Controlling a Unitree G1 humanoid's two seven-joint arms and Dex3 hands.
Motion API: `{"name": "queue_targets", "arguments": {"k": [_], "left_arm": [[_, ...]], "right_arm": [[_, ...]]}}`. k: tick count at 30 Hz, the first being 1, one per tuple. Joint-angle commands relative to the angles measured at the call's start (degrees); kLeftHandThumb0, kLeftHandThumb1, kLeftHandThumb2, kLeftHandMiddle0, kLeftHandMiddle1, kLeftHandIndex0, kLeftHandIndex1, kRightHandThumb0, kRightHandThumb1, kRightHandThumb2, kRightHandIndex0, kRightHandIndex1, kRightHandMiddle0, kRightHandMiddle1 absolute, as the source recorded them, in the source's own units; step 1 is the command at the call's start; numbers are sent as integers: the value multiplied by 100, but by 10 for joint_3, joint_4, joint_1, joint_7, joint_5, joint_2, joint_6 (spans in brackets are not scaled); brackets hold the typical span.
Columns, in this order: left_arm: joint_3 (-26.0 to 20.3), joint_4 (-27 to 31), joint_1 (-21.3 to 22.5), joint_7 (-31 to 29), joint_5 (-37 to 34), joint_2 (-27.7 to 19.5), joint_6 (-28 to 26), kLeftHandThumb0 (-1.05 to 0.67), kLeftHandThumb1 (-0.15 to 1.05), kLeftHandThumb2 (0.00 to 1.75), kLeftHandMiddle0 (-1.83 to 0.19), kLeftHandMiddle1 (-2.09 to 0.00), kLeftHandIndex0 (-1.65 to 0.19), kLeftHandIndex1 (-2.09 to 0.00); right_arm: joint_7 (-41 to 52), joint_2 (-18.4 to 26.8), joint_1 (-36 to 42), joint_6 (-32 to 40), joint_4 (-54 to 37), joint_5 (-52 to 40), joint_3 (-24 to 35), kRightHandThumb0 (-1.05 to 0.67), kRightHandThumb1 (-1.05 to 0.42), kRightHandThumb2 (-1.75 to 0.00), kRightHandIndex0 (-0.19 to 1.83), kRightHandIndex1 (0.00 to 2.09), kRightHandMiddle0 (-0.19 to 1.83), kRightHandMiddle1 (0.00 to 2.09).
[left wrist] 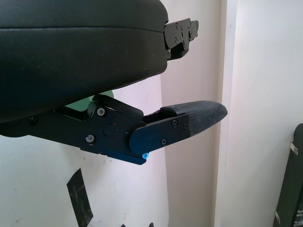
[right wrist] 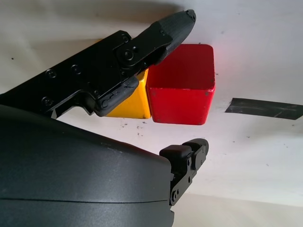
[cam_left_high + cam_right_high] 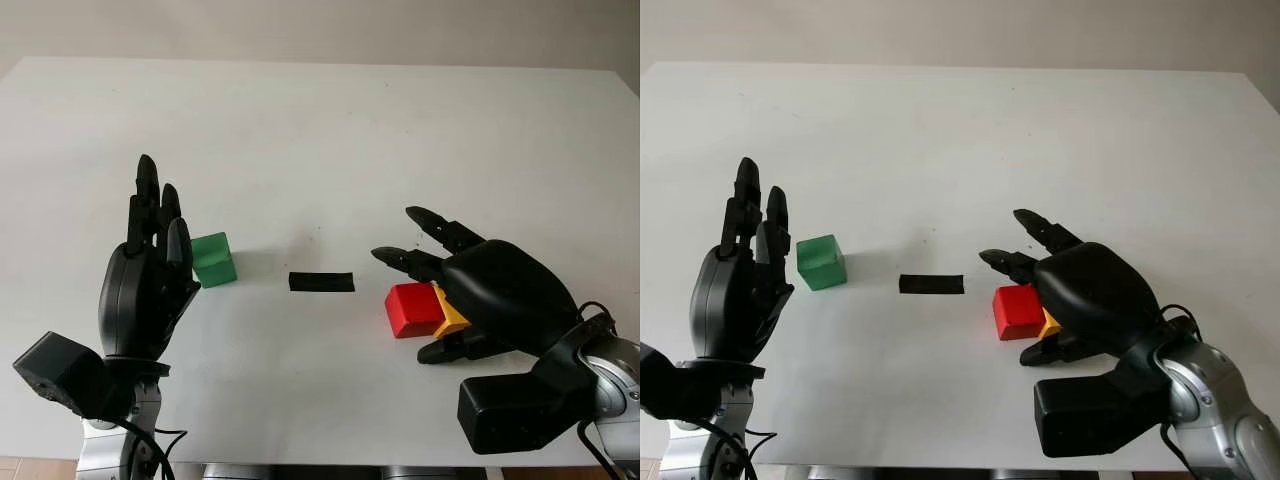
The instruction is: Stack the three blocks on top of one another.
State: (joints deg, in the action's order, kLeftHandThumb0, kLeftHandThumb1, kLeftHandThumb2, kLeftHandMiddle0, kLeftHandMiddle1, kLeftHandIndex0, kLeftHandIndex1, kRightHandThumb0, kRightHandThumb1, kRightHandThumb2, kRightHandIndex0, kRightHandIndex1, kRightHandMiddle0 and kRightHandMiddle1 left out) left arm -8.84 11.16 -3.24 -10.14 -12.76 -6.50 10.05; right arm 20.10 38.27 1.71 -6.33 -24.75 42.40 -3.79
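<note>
A green block [image 3: 213, 258] stands on the white table [image 3: 320, 130], left of centre. My left hand [image 3: 165, 200] is open and held upright just to the left of it, fingers pointing away from me. A red block [image 3: 409, 308] sits right of centre with a yellow block [image 3: 451, 313] touching its right side. My right hand [image 3: 405, 290] is open and arches over the yellow block, which its palm mostly hides. In the right wrist view the thumb [image 2: 165, 28] lies along one side of the red block [image 2: 182, 90] and yellow block [image 2: 128, 101], with a finger on the other side.
A short strip of black tape [image 3: 321, 281] is stuck to the table between the green and red blocks. The far edge of the table meets a pale wall.
</note>
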Motion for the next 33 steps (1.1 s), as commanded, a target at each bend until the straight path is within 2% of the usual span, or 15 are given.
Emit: {"name": "queue_targets", "arguments": {"k": [1, 7, 19, 21, 22, 23, 25, 33], "left_arm": [[1, 5, -3, 4, 2, 4, -2, -65, 105, 67, 19, -3, 19, 0], [2, -1, -1, -1, 1, 2, 7, -64, 105, 67, 19, -3, 19, 0], [3, -1, -1, 5, 4, 5, 3, -65, 105, 66, 19, -4, 19, 0], [3, 0, 0, 5, 4, 5, 1, -65, 105, 66, 19, -3, 19, 0], [3, 1, 0, 7, 5, 6, 0, -65, 105, 66, 19, -2, 19, 0], [4, 2, 0, 9, 5, 7, -1, -66, 105, 65, 18, -3, 19, 0], [4, 5, 0, 10, 3, 8, -7, -66, 105, 65, 19, -2, 19, 0], [6, 2, 1, 13, 5, 12, -3, -66, 105, 65, 19, -3, 19, 0]], "right_arm": [[-3, -2, -4, -4, 1, -1, 1, -65, -78, -6, 2, 5, 42, 8], [0, -4, -4, -3, 0, -8, 5, -61, -79, -6, 3, 6, 48, 11], [-27, -11, -2, -20, -1, -16, 13, -50, -77, -6, 20, 11, 73, 28], [-35, -10, -2, -26, 2, -14, 14, -48, -78, -6, 23, 10, 75, 38], [-42, -9, -3, -30, 4, -11, 14, -47, -78, -6, 27, 8, 69, 60], [-46, -8, -3, -34, 6, -9, 14, -47, -78, -5, 29, 8, 65, 74], [-50, -8, -4, -37, 8, -7, 14, -44, -79, -6, 33, 8, 62, 89], [-49, -10, -12, -39, 8, -21, 21, -34, -80, -5, 36, 8, 60, 95]]}}
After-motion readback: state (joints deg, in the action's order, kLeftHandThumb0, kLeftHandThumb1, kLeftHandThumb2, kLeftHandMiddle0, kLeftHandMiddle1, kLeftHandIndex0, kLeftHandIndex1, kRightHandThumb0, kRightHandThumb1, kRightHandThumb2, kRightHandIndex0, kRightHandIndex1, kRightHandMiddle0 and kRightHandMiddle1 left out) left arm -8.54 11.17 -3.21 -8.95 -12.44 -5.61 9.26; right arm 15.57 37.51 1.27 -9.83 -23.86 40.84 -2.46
